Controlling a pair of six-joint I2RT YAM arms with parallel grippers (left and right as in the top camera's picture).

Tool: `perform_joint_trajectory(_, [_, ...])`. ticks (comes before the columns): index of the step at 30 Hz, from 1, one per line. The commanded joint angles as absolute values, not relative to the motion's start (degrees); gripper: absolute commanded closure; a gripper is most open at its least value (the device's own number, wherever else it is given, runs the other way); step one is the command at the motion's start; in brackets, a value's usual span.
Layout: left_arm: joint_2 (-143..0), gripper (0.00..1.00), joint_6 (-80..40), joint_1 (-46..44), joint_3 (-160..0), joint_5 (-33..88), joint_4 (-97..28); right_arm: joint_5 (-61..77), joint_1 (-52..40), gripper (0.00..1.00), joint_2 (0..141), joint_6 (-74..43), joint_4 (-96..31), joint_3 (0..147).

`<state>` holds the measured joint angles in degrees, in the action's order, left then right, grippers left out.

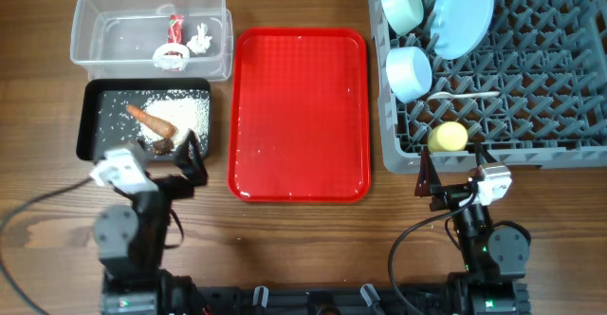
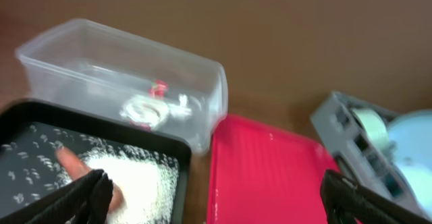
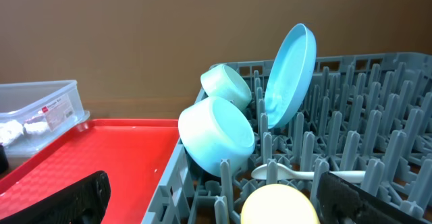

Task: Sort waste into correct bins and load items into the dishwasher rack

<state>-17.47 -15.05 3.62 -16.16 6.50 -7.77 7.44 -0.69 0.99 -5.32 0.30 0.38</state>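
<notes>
The red tray (image 1: 299, 116) lies bare in the middle of the table. In the grey dishwasher rack (image 1: 493, 139) stand two light blue cups (image 1: 410, 71), a blue plate (image 1: 462, 13), a white spoon (image 1: 460, 97) and a yellow cup (image 1: 448, 137). The black bin (image 1: 104, 106) holds rice and a carrot piece (image 1: 152, 119); the clear bin (image 1: 152, 26) holds wrappers (image 1: 175, 40). My left gripper (image 1: 175, 149) hangs open over the black bin's near edge. My right gripper (image 1: 453, 173) stands open at the rack's front, the yellow cup (image 3: 280, 207) ahead of and below its spread fingers, untouched.
Clear bin (image 2: 121, 82) sits behind black bin (image 2: 81, 156), both left of the red tray (image 2: 270, 177). The rack's upright tines (image 3: 351, 136) rise right in front of my right gripper. Bare wood runs along the table's near side (image 1: 303, 249).
</notes>
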Motion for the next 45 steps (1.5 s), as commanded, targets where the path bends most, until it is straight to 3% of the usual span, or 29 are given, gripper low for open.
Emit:
perform_joint_trajectory(1, [-10.57,0.00,-12.38,1.93,-7.11,7.22,-5.28,7.31,-0.78,0.00,0.43,-6.17,0.58,0.30])
perform_joint_trajectory(10, [-0.30,0.00,-12.38,0.01,-0.82,7.01,-4.82,7.31,-0.78,0.00,0.43,-6.17,0.58,0.30])
perform_joint_trajectory(45, [-0.38,0.00,-12.40,-0.16,-0.82,7.03,-4.69,7.31,-0.78,0.00,0.43,-6.15,0.58,0.30])
